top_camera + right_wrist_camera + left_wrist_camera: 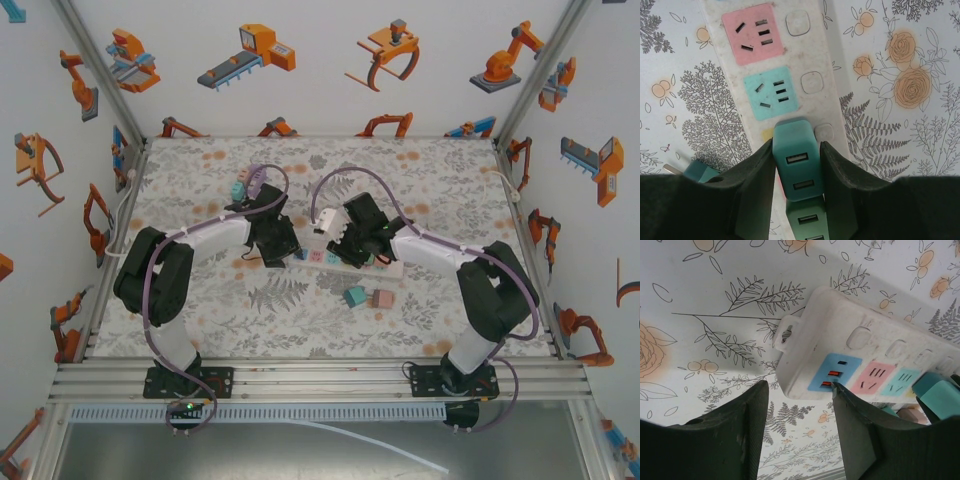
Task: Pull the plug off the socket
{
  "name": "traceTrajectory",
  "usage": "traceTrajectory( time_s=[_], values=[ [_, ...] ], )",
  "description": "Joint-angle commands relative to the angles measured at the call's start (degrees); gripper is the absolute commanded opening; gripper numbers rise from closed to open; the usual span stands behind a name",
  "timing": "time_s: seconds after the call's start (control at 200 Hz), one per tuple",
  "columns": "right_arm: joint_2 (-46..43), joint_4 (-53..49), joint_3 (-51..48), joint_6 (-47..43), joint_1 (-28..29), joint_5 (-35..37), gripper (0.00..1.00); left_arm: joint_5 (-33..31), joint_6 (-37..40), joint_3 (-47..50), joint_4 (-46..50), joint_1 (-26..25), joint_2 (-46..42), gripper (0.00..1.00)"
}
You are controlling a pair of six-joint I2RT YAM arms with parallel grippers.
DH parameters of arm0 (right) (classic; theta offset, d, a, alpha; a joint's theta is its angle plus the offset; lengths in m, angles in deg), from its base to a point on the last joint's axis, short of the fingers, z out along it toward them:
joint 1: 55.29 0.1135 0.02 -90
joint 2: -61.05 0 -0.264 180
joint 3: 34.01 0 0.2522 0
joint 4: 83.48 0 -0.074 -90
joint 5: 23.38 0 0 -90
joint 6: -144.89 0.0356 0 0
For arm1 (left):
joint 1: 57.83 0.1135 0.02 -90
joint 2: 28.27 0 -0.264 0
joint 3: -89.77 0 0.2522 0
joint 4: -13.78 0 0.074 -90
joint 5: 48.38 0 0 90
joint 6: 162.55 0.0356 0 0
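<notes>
**Plug** (798, 167): teal, smooth hard plastic, a boxy block with rounded corners and two slots on its face. It is seated in the power strip (790, 55), just past the teal socket (771, 92). Your right jaws pinch its two flanks.

**Strip:** white, scuffed, long and flat, probably light. Your left jaws stand partly spread over its blue socket (834, 372) end. They do not grip it yet.

**Risks:**
- If the strip is not pinned, it lifts with the plug.
- The slick flanks may slip.
- A tilted pull could bind the pins.
</notes>
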Motion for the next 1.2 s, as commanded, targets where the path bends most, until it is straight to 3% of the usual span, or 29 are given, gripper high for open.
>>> traceTrajectory(
  time_s=[0.0,0.831,0.996,1.197],
  values=[
    [-2.86,3.40,-0.27,-1.93,-0.13,-1.46,0.31,-2.31,-1.13,1.48,2.72,-0.36,0.29,0.52],
    [-3.94,7.60,1.87,-1.76,-0.49,-8.13,0.20,-5.30,-1.61,1.47,4.98,-1.46,1.03,0.50],
    [-2.70,7.11,2.67,-1.85,-0.17,-5.20,0.17,-6.22,-1.35,1.92,5.58,-1.73,1.12,0.49],
    [-3.71,8.19,1.98,-0.05,-0.05,-6.79,0.17,-6.93,-1.27,1.91,6.33,-1.75,1.39,0.50]
  ],
)
